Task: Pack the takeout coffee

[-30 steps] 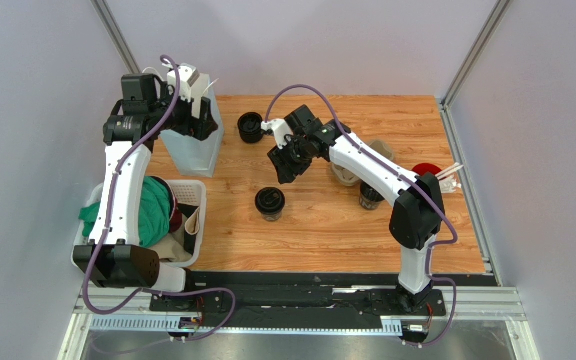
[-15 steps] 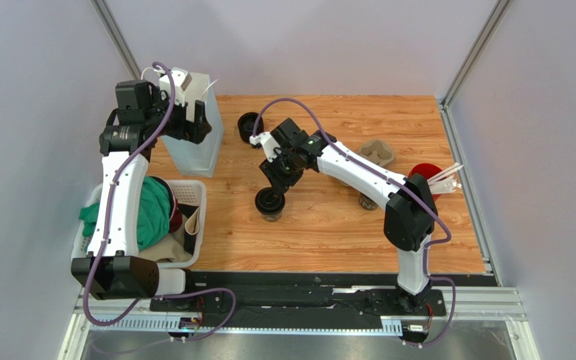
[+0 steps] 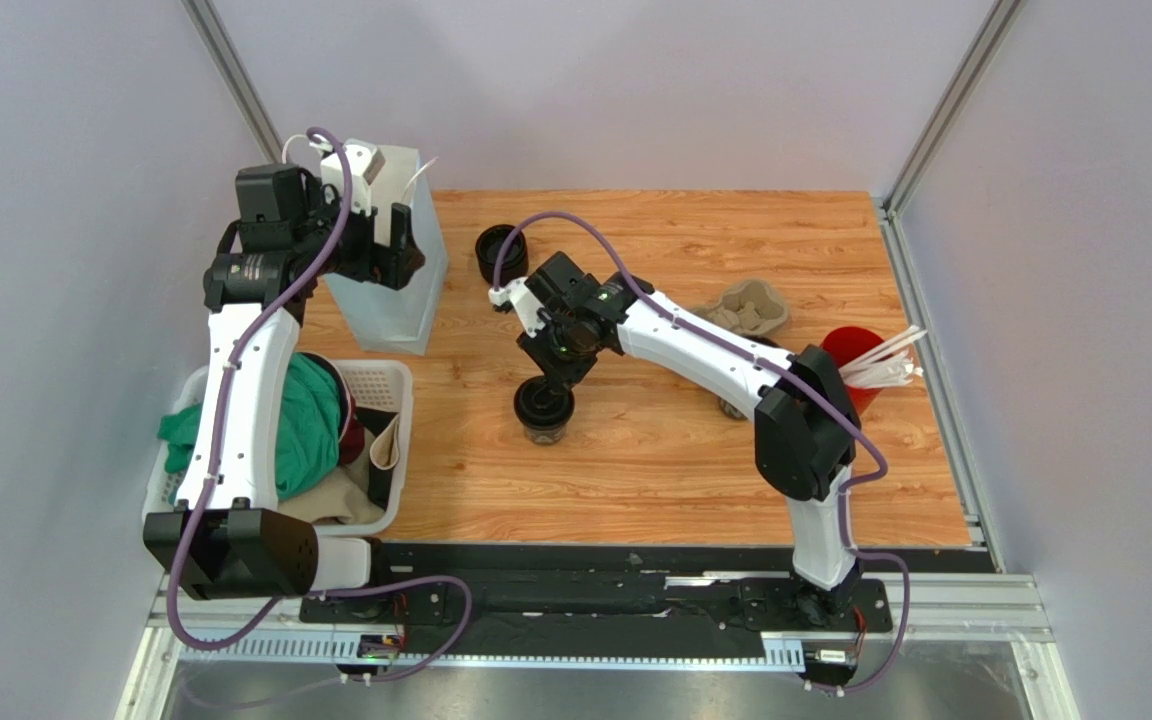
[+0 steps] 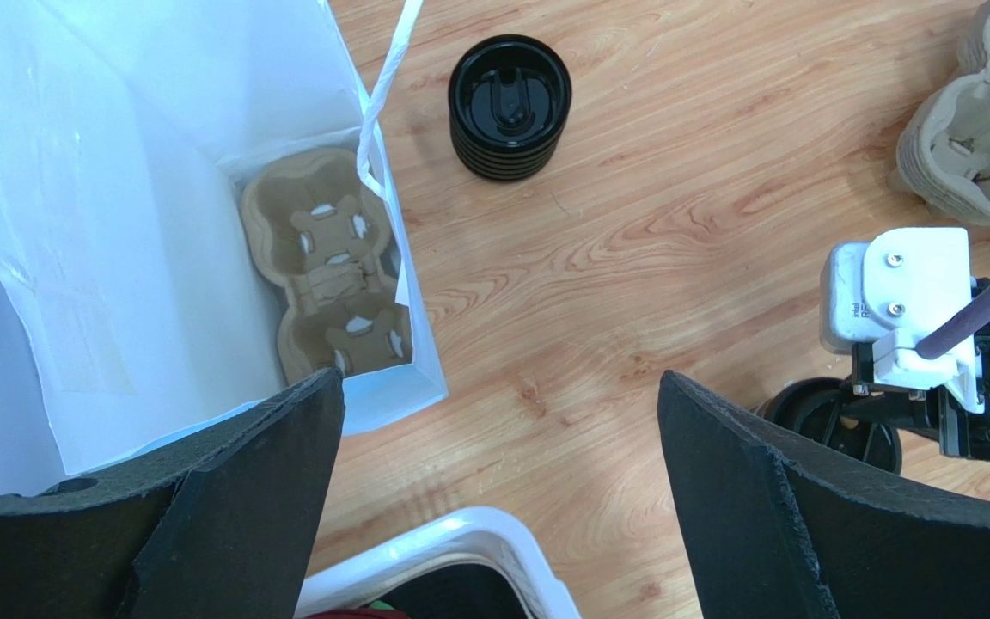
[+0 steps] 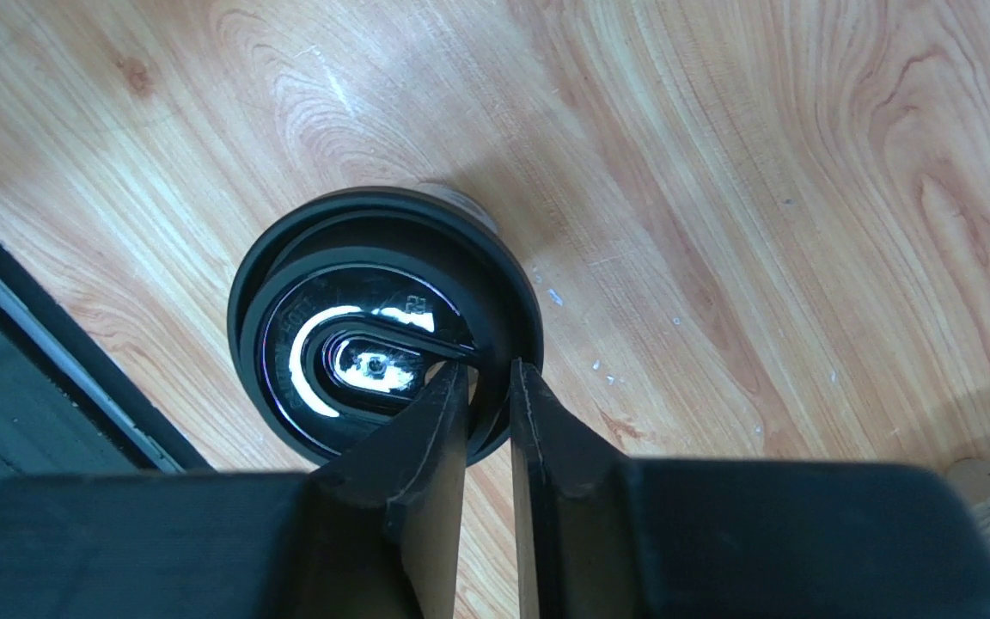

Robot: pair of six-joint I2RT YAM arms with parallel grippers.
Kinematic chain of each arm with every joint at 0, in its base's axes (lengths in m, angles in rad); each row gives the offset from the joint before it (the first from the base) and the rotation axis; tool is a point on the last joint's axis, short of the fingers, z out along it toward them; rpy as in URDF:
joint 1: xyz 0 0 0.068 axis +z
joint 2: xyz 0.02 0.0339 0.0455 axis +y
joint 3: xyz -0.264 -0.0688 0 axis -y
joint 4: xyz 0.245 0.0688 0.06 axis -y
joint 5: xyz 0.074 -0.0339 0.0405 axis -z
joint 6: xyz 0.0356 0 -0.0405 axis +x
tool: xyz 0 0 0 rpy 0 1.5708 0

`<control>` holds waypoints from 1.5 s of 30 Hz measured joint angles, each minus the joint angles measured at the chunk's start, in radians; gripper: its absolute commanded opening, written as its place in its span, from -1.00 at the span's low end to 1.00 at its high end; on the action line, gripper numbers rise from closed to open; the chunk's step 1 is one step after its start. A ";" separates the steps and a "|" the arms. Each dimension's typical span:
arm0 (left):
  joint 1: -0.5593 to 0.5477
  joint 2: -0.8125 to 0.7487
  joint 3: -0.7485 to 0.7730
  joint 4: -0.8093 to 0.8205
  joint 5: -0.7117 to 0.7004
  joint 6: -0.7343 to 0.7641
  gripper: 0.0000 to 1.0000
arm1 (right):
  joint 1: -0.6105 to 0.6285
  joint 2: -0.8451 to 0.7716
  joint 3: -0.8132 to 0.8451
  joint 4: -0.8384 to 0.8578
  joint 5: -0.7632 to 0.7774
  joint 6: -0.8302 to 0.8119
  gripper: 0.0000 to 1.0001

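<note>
One takeout coffee (image 3: 542,408), a small black cup with a black lid, stands mid-table. From above, my right gripper (image 3: 555,375) comes down on its far edge. In the right wrist view the lid (image 5: 332,310) fills the middle, and the right gripper (image 5: 490,374) has one finger inside the rim and one outside, pinched on it. A stack of black lids (image 3: 500,252) (image 4: 509,88) stands at the back, beside the white paper bag (image 3: 387,300). My left gripper (image 3: 387,248) (image 4: 500,426) hovers wide open by the bag's mouth, holding nothing. A cardboard cup tray (image 4: 326,265) lies in the bag.
Another cardboard tray (image 3: 748,311) sits at the right, with a red cup and white straws (image 3: 853,353) beyond it. A white basket (image 3: 387,420) of cloth and dishes stands at the left front, near the bag.
My right gripper has moved left and down from above the table onto the middle cup, and its jaws have narrowed onto the lid's rim. The left arm has barely shifted.
</note>
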 measured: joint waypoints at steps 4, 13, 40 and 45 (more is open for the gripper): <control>0.000 0.000 -0.002 0.003 0.002 -0.002 0.98 | 0.008 0.001 0.000 -0.001 0.025 -0.011 -0.99; 0.000 0.008 0.018 -0.004 0.007 0.000 0.98 | 0.013 0.000 0.021 -0.021 0.061 -0.046 -1.00; -0.032 0.343 0.230 -0.033 -0.013 0.157 0.12 | -0.333 -0.501 0.085 -0.184 -0.134 -0.178 -0.95; -0.040 0.361 0.232 -0.032 -0.027 0.177 -0.43 | -0.332 -0.515 0.048 -0.182 -0.153 -0.179 -0.94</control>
